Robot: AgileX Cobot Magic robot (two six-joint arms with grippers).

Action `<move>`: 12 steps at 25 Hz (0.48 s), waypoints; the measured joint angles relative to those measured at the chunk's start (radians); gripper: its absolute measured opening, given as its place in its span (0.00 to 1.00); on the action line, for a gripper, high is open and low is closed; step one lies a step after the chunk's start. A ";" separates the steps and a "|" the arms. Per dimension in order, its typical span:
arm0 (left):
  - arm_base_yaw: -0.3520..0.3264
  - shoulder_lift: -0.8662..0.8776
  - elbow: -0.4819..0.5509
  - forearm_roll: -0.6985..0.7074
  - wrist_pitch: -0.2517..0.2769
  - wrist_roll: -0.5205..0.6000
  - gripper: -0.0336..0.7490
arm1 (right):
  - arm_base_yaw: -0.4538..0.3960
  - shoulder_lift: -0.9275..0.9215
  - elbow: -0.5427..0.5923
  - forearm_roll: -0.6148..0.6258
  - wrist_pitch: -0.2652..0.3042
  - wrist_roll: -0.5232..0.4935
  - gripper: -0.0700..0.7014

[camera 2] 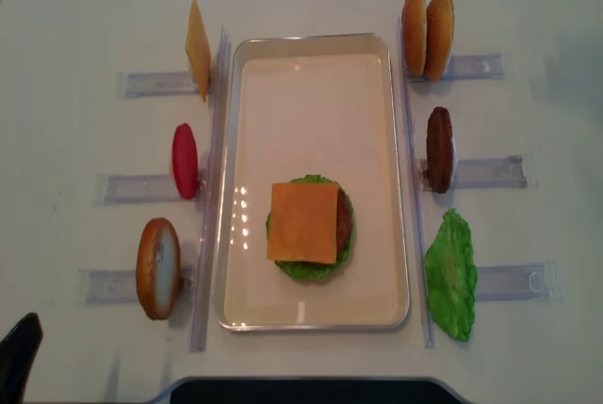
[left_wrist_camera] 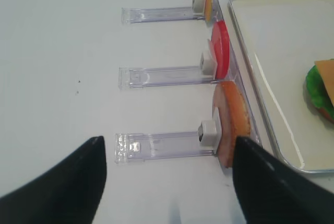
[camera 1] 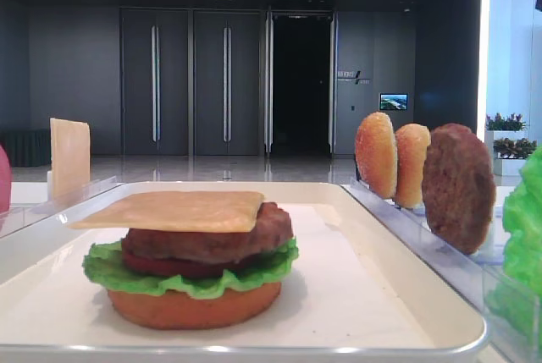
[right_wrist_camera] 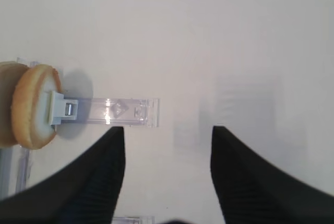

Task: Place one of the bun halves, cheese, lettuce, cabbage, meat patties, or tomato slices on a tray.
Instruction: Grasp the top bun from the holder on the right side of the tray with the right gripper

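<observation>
White tray [camera 2: 396, 178] in the middle of the pale counter [camera 2: 75, 8]. On the tray, toward its near end, a stack: flat orange bottom bun [camera 1: 193, 307], green lettuce [camera 1: 190, 274], dark red tomato slice [camera 1: 161, 265], brown meat patty [camera 1: 212, 240], square yellow cheese [camera 2: 303, 222] on top.

Right of the tray, standing on edge in clear racks [camera 2: 485, 172]: two bun halves [camera 2: 427, 34] by the far end, another meat patty [camera 2: 439, 150] by the middle, another lettuce leaf [camera 2: 451, 275] by the near end.

Left of the tray, also on edge: a cheese slice [camera 2: 198, 50] by the far end, a red slice [camera 2: 185, 161] by the middle, a bun [camera 2: 157, 267] by the near end.

Right pincer [right_wrist_camera: 167, 177] spread apart, holding nothing, above bare counter, just beside a bun rack. Left pincer [left_wrist_camera: 167, 182] spread wide too, holding nothing, near the rack with the bun left of the tray.
</observation>
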 joint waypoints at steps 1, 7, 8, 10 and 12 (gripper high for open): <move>0.000 0.000 0.000 0.000 0.000 0.000 0.78 | 0.000 0.017 -0.008 0.000 0.004 0.000 0.59; 0.000 0.000 0.000 0.000 0.000 0.000 0.78 | 0.000 0.078 -0.019 -0.021 0.038 0.008 0.59; 0.000 0.000 0.000 0.000 0.000 0.000 0.78 | 0.000 0.079 -0.019 -0.023 0.044 0.022 0.59; 0.000 0.000 0.000 0.000 0.000 0.000 0.78 | 0.000 0.079 -0.020 -0.023 0.046 0.061 0.59; 0.000 0.000 0.000 0.000 0.000 0.000 0.78 | 0.005 0.079 -0.021 -0.023 0.048 0.085 0.59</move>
